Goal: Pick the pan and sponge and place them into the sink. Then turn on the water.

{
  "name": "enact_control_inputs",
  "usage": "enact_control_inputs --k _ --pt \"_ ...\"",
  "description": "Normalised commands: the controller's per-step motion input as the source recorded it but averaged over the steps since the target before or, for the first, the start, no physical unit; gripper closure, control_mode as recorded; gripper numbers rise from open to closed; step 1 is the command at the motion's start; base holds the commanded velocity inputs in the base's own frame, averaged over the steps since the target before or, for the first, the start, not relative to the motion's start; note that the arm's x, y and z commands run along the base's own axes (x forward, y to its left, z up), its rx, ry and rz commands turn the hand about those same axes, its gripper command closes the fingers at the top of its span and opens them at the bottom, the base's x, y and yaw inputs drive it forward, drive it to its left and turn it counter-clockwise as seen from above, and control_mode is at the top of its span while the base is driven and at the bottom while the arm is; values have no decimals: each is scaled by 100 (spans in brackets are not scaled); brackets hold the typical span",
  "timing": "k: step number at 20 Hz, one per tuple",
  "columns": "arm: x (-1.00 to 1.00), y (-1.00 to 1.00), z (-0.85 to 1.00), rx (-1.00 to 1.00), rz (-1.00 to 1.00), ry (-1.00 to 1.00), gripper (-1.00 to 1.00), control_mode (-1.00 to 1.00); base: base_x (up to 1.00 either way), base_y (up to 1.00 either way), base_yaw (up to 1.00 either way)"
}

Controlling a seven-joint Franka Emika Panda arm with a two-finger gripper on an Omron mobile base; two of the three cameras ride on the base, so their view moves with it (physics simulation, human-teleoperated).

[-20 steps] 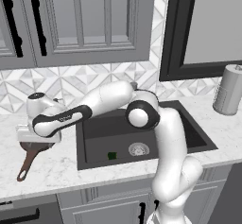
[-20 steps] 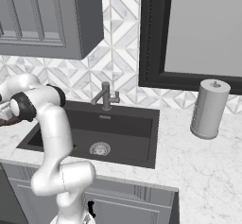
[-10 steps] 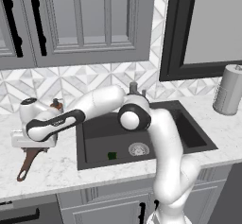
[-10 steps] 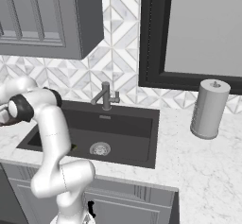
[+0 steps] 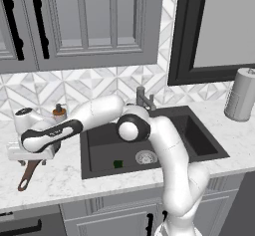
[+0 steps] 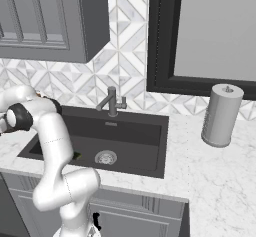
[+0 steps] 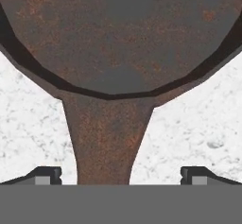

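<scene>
You are in the first half of the job: the sponge point(image 5: 118, 164) already lies on the floor of the sink point(image 5: 199, 136), just beside the round drain point(image 5: 146, 157), and the pan point(image 7: 118, 34) is the thing in hand now. It sits on the marble counter point(image 5: 60, 180) to the left of the sink, well apart from the basin's edge, with its slim handle point(image 5: 28, 173) pointing toward the counter's front edge.

The gripper point(image 7: 119, 175) is spread as wide as it goes and has hold of nothing. In the hand view its two finger tips point(image 7: 46, 175) stand either side of the handle where it flares into the pan's bowl, with bare counter showing between each tip and the handle. So you are lined up, but not gripping.

Your next move, as I judge it, is to come down a little further if needed so the tips straddle the handle fully, then close on it near the bowl, where the pan should balance best. After that, lift clear of the counter, swing right over the sink's rim and set the pan down beside the sponge. The faucet point(image 6: 112, 101) behind the sink waits untouched, with no water running.
</scene>
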Motion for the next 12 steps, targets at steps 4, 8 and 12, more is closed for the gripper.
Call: enact_control_inputs --k 4,8,12 --pt "0 3 -15 -1 0 3 -100 -100 0 0 0" --pt "0 0 -6 0 0 0 -100 -100 0 0 0" --pt "0 0 -11 0 0 0 -100 -100 0 0 0"
